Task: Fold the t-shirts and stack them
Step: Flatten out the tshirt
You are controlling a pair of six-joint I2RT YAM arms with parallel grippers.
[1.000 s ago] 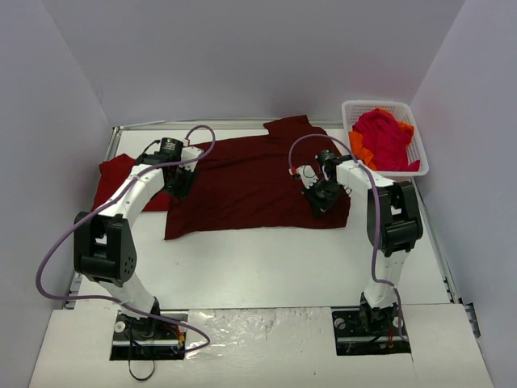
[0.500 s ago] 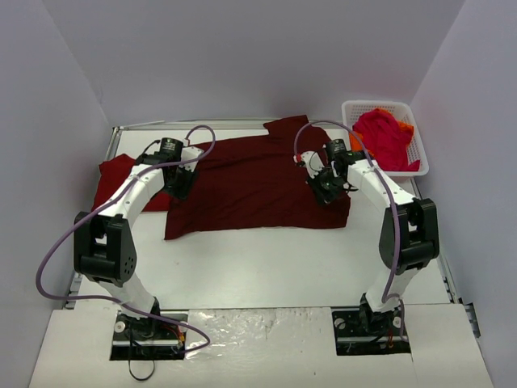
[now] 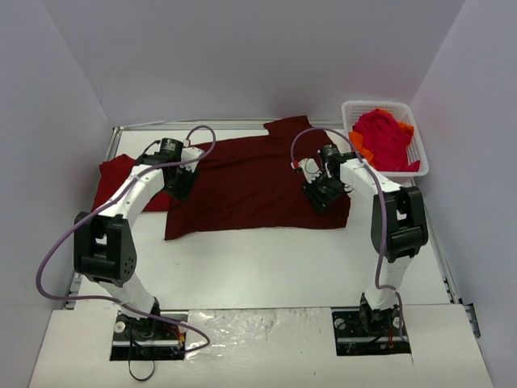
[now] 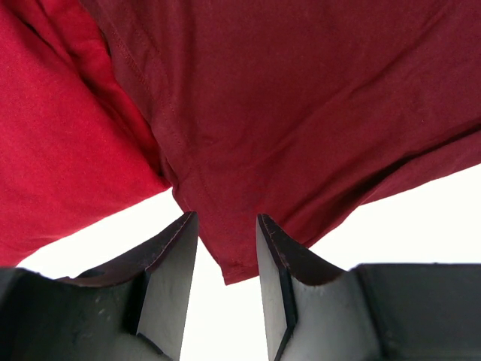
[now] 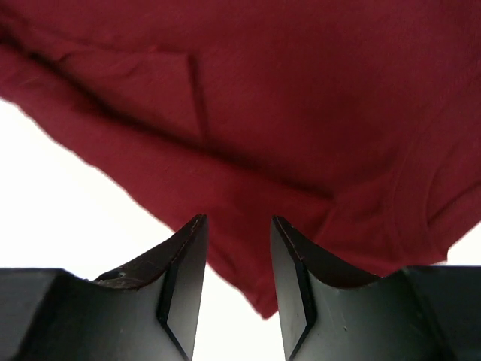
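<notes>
A large dark maroon t-shirt lies spread across the back of the table. My left gripper hovers over its left edge. In the left wrist view that gripper is open, with a corner of the maroon t-shirt lying below the gap. A brighter red t-shirt lies beside it, partly under the maroon one. My right gripper is over the shirt's right side. It stands open above a hem corner of the maroon t-shirt, holding nothing.
A white lattice basket stands at the back right and holds a crimson t-shirt and an orange one. Bare white table stretches in front of the shirt. Walls close in the left, back and right.
The right gripper was shut and now stands open over the cloth. Its arm swung toward the back right and has come partway back. The left arm has not moved.
</notes>
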